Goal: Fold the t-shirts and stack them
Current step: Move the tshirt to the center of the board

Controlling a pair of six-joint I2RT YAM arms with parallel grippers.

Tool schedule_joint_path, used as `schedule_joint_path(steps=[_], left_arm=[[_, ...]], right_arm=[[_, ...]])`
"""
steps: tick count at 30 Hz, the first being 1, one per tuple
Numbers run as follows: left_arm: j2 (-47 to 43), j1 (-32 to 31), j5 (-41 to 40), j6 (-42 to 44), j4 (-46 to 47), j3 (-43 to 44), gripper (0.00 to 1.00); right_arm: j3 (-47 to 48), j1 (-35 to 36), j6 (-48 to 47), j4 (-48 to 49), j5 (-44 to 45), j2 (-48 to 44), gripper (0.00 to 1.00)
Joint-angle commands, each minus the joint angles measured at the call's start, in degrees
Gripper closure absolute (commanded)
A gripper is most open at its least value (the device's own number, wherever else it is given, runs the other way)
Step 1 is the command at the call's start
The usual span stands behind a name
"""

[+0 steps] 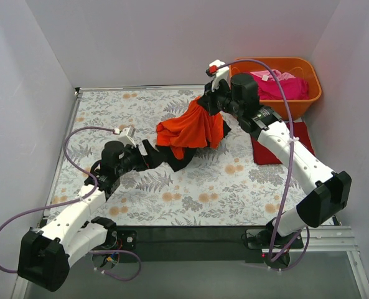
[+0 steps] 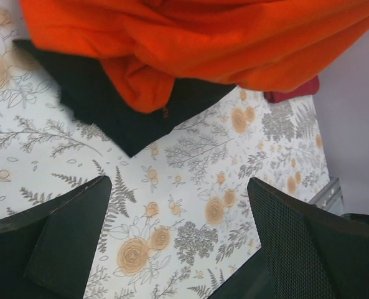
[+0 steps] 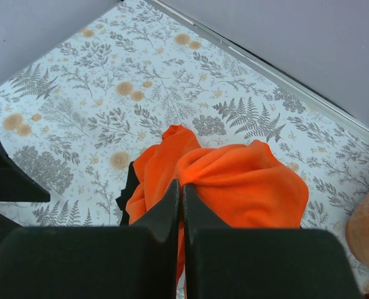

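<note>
My right gripper (image 1: 204, 103) (image 3: 182, 187) is shut on a bunched fold of the bright orange t-shirt (image 1: 190, 128) (image 3: 246, 180) and holds it up, so the cloth hangs over the middle of the table. Under it a black part of the same t-shirt (image 1: 179, 157) (image 2: 122, 112) (image 3: 129, 194) hangs with it. My left gripper (image 1: 152, 153) (image 2: 181, 230) is open just left of the black part, well above the tablecloth, with only the print between its fingers (image 2: 66, 243). A dark red t-shirt (image 1: 276, 148) (image 2: 296, 92) lies flat at the right.
An orange plastic tub (image 1: 308, 99) at the back right holds pink t-shirts (image 1: 277, 84). The floral tablecloth (image 1: 215, 187) covers the table. White walls close in the left, back and right sides. The table's dark front edge (image 1: 190, 233) runs between the arm bases.
</note>
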Motion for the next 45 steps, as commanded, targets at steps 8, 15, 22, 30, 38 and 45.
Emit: schedule_joint_path(steps=[8,15,22,30,38,45], left_arm=[[-0.1,-2.7,-5.3,-9.0,5.9,-2.2,0.16],[3.6,-10.2,-6.3,-8.4,11.5,-3.0,0.17],[2.9,-22.7,-17.4,-5.6,15.1,-2.8,0.19],[11.5,-34.0,-36.0,-1.3,20.2,2.5,0.30],[20.2,-37.6,-44.2,5.0,29.8,6.9,0.39],[27.4,-38.9,-47.2,6.0,33.1,10.3,0.53]], right_arm=[[6.4,0.3,4.3,6.5,-4.6,-6.3,0.99],[6.8,0.3,8.4,8.6,-3.6,-7.4,0.98],[4.5,0.7,11.7,10.3,-1.6,-8.8,0.98],[4.2,1.3,13.6,10.5,-0.1,-8.8,0.98],[3.3,1.7,14.3,10.5,0.3,-9.0,0.99],[2.8,2.0,15.0,11.0,0.5,-9.2,0.99]])
